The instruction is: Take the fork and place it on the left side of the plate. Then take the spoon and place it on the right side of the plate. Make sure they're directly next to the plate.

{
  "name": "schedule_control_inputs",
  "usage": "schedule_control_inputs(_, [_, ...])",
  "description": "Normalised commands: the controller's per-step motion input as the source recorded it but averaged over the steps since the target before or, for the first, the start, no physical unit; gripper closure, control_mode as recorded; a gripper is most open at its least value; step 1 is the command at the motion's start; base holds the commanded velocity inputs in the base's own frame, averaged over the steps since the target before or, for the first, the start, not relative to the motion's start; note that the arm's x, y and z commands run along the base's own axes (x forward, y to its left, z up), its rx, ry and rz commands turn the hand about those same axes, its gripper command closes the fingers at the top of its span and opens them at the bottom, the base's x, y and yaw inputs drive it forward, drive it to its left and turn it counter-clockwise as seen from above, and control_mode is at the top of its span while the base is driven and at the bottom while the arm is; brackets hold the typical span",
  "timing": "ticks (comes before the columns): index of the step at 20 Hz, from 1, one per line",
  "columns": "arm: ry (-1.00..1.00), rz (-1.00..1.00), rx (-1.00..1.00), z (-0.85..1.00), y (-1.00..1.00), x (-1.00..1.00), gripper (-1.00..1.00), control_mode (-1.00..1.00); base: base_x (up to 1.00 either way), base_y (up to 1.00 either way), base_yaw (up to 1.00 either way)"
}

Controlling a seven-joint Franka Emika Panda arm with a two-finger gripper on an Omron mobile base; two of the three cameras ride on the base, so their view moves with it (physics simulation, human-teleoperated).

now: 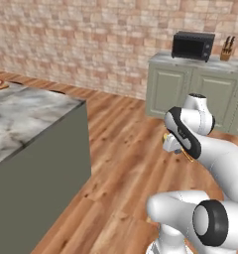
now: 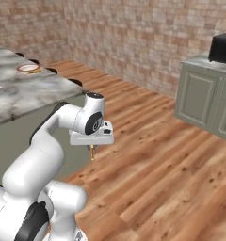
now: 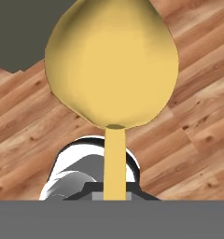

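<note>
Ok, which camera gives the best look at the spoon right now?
The hand view: the spoon looms close, bowl and handle plain, handle running down to the shut jaws. The right base view shows a thin orange sliver hanging below the hand; the left base view shows a glimpse beside the arm.

Much hidden from my seat

My spoon (image 3: 111, 70) handle's lower end is hidden behind the gripper in the hand view; beside the plate (image 2: 28, 68), something orange is too small to identify.

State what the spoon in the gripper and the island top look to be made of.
Spoon: smooth matte yellow-orange, uniform colour with soft shading, likely plastic or painted metal; the render leaves it open. Island top: grey-white veined slab, seemingly polished marble or a marble-look stone.
</note>
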Motion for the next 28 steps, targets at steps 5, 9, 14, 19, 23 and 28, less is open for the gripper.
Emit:
schedule_control_inputs(5, [0.0, 0.0, 0.0, 0.0, 0.0, 0.0, 1.0, 1.0, 0.94, -0.07, 0.01])
schedule_control_inputs(9, [0.0, 0.0, 0.0, 0.0, 0.0, 0.0, 1.0, 1.0, 0.94, -0.13, 0.02])
schedule_control_inputs(14, [0.0, 0.0, 0.0, 0.0, 0.0, 0.0, 1.0, 1.0, 0.94, -0.17, 0.02])
schedule_control_inputs(19, [0.0, 0.0, 0.0, 0.0, 0.0, 0.0, 1.0, 1.0, 0.94, -0.18, 0.03])
schedule_control_inputs(23, [0.0, 0.0, 0.0, 0.0, 0.0, 0.0, 1.0, 1.0, 0.94, -0.15, 0.07])
schedule_control_inputs(28, [0.0, 0.0, 0.0, 0.0, 0.0, 0.0, 1.0, 1.0, 0.94, -0.1, 0.11])
